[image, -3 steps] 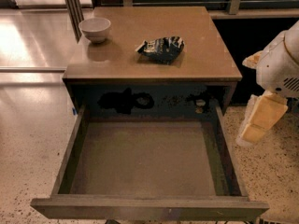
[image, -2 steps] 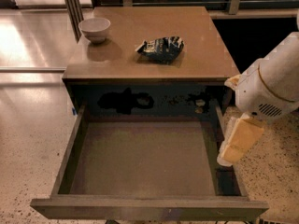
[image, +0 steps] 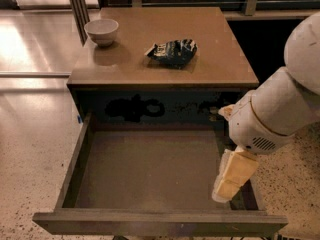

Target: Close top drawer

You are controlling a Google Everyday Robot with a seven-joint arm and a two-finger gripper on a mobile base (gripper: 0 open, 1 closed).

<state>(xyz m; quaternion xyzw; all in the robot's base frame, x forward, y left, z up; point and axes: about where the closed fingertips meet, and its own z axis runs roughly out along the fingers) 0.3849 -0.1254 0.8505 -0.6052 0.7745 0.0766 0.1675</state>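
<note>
The top drawer (image: 145, 171) is pulled far out of the brown cabinet; it is wide, shallow and empty, with its flat front (image: 155, 223) at the bottom edge of the view. My white arm comes in from the right, and the cream-coloured gripper (image: 231, 181) hangs down over the drawer's right side, just inside the right wall and near the front.
On the cabinet top (image: 210, 66) stand a small white bowl (image: 102, 31) at the back left and a dark crumpled snack bag (image: 171, 52) near the middle. Speckled floor lies left and right of the cabinet. A metal post (image: 77, 6) stands behind the left corner.
My arm has swung left and down from outside the cabinet's right side, so the gripper now hangs over the drawer's right front part. The drawer has not moved.
</note>
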